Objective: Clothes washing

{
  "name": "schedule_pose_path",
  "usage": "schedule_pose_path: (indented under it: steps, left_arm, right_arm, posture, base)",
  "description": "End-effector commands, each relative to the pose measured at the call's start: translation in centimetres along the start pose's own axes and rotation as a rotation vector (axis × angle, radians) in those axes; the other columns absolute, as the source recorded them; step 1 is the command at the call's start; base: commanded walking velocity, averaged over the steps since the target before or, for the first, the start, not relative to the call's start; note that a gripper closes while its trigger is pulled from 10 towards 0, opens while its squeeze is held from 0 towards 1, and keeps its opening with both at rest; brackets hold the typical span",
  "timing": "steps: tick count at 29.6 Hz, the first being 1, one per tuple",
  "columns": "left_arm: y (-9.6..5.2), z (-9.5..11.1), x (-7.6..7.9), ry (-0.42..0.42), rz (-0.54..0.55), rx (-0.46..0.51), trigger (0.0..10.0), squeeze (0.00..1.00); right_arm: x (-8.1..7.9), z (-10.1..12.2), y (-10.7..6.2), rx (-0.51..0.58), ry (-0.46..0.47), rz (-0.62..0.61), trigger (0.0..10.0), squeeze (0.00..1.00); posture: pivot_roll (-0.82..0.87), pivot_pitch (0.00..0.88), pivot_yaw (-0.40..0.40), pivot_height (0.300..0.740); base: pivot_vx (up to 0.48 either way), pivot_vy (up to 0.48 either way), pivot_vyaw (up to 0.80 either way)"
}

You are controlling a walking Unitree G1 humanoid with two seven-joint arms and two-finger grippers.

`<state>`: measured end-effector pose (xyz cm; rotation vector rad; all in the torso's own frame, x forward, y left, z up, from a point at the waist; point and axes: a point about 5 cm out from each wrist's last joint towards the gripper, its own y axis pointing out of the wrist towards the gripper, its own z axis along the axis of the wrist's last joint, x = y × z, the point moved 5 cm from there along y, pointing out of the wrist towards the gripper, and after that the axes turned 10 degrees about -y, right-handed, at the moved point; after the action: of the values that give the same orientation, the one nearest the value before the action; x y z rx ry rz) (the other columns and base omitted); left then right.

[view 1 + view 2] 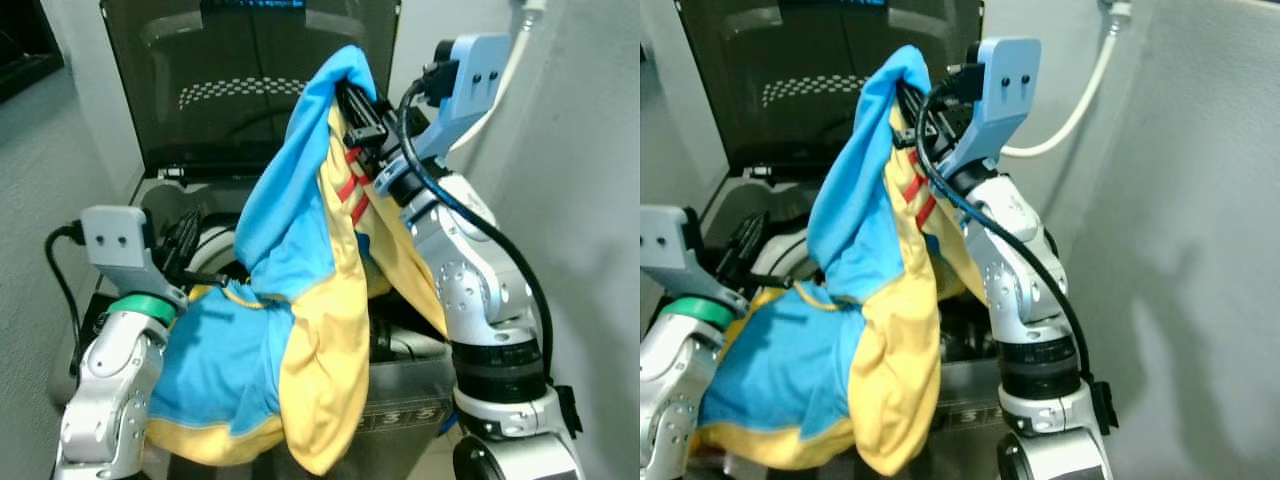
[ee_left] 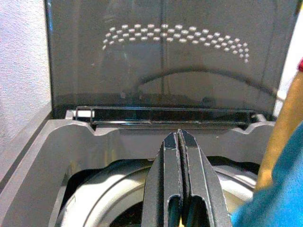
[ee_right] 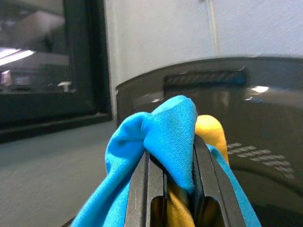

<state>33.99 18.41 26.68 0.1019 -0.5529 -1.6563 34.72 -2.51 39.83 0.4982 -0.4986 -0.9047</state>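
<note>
Right jaws (image 3: pixel 170 189) pinch one blue-yellow garment (image 1: pixel 300 300) above one open washer (image 2: pixel 71 142).

The washing machine (image 1: pixel 400 395) is standing directly before the robot, its lid (image 1: pixel 250 80) standing upright behind the drum opening (image 2: pixel 118 189). The garment (image 1: pixel 300 280) is hanging from the right claw (image 1: pixel 350 105) above the opening, draping down over the machine's front edge and beside the left arm. The left claw (image 2: pixel 180 142) is pointing over the drum. A hose (image 1: pixel 1080 100) is running down the wall, behind and right.
</note>
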Motion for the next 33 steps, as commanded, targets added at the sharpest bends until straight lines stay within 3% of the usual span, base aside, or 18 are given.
schedule_pose_path:
  steps: [1,14,17,18,20,21,22,24,25,26,27,28,29,30,33]
  left_arm:
    - [0.0,-0.4,0.1,-0.020,-0.004,-0.011,10.0,0.00]
    - [0.0,-0.4,0.1,-0.011,-0.006,-0.010,10.0,0.00]
    - [0.0,-0.6,0.1,0.005,-0.009,-0.015,10.0,0.00]
    - [-0.1,-0.6,0.2,0.006,-0.009,-0.016,10.0,0.00]
    - [-0.1,-0.6,0.2,0.006,-0.009,-0.016,10.0,0.00]
    - [-0.1,-0.7,0.3,0.007,-0.010,-0.016,10.0,0.00]
    - [-0.2,-0.6,0.4,0.008,-0.007,-0.009,10.0,0.00]
    - [-0.2,-0.6,0.4,0.008,-0.007,-0.009,10.0,0.00]
    - [-0.2,-0.5,0.4,0.009,-0.004,-0.003,10.0,0.00]
    - [-0.2,-0.5,0.4,0.009,-0.004,-0.003,10.0,0.00]
    - [-0.4,-0.3,0.3,0.013,0.004,0.003,10.0,0.00]
    - [-0.4,-0.3,0.3,0.013,0.004,0.003,10.0,0.00]
    - [-0.6,-0.2,0.1,0.016,0.012,0.006,10.0,0.00]
    - [-0.6,-0.2,0.1,0.016,0.012,0.006,10.0,0.00]
    - [-1.0,-0.1,0.0,0.018,0.021,0.009,10.0,0.00]
  right_arm:
    - [0.1,0.3,-0.3,0.011,-0.001,-0.001,10.0,0.00]
    - [-0.5,-1.0,0.4,-0.049,-0.029,0.037,10.0,0.00]
    - [-1.3,-1.0,1.6,-0.054,-0.040,0.088,10.0,0.00]
    - [-1.4,-0.7,3.1,-0.048,-0.067,0.096,10.0,0.00]
    - [-1.4,-0.7,3.1,-0.048,-0.067,0.096,10.0,0.00]
    - [-1.1,0.2,4.6,-0.024,-0.100,0.066,10.0,0.00]
    - [0.8,4.6,6.4,0.142,0.049,-0.038,10.0,0.00]
    - [0.8,4.6,6.4,0.142,0.049,-0.038,10.0,0.00]
    - [2.1,7.6,7.1,0.258,0.179,-0.108,10.0,0.00]
    - [2.1,7.6,7.1,0.258,0.179,-0.108,10.0,0.00]
    - [3.7,9.8,7.3,0.352,0.298,-0.166,10.0,0.00]
    - [3.7,9.8,7.3,0.352,0.298,-0.166,10.0,0.00]
    - [3.9,9.9,7.6,0.363,0.368,-0.169,10.0,0.00]
    - [3.9,9.9,7.6,0.363,0.368,-0.169,10.0,0.00]
    - [-1.7,1.5,8.1,0.029,0.264,0.040,10.0,0.00]
  posture:
    - [0.03,0.028,0.088,0.740]
    - [0.03,0.030,0.086,0.740]
    - [0.02,0.032,0.086,0.740]
    - [0.02,0.030,0.085,0.740]
    - [0.02,0.030,0.085,0.740]
    - [0.03,0.029,0.074,0.740]
    - [0.04,0.028,0.059,0.740]
    - [0.04,0.028,0.059,0.740]
    - [0.04,0.028,0.059,0.740]
    - [0.04,0.028,0.059,0.740]
    - [0.05,0.025,0.042,0.740]
    - [0.05,0.025,0.042,0.740]
    - [0.05,0.027,0.038,0.740]
    - [0.05,0.027,0.038,0.740]
    - [0.05,0.025,0.032,0.740]
  base:
    - [0.000,0.000,0.00]
    - [0.000,0.000,0.00]
    - [0.000,0.000,0.00]
    - [0.000,0.000,0.00]
    - [0.000,0.000,0.00]
    - [0.000,0.000,0.00]
    - [0.000,0.000,0.00]
    - [0.000,0.000,0.00]
    - [0.000,0.000,0.00]
    - [0.000,0.000,0.00]
    - [0.000,0.000,0.00]
    - [0.000,0.000,0.00]
    - [0.000,0.000,0.00]
    - [0.000,0.000,0.00]
    - [0.000,0.000,0.00]
